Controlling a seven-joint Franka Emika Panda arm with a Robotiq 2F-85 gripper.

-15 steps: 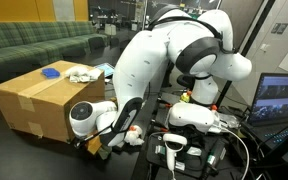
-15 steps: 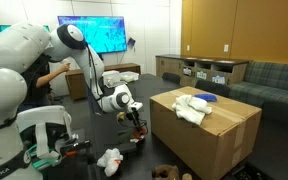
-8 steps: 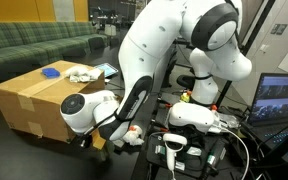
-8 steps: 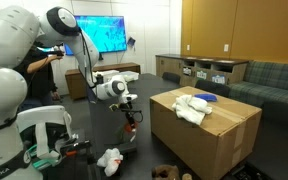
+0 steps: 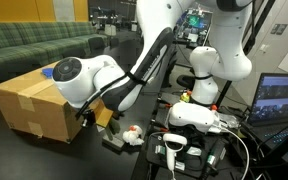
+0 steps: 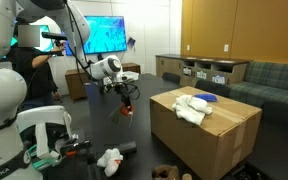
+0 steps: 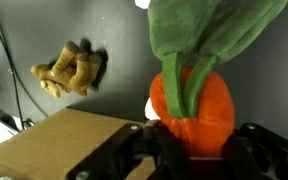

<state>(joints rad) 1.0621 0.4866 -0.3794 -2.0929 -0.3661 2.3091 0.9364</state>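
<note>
The gripper [image 6: 123, 98] is clamped on a plush carrot [image 7: 191, 105], held in the air just beside the cardboard box [image 6: 206, 124], seemingly about level with its top. This looks like the carrying step. Any move over the box calls for clearing its near edge.

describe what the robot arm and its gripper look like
The arm is glossy white with rounded segments and dark bands at the joints; a dark cable seems to trail along it. The gripper is black and blocky. The marking "EMIKA" is legible on the arm.
</note>
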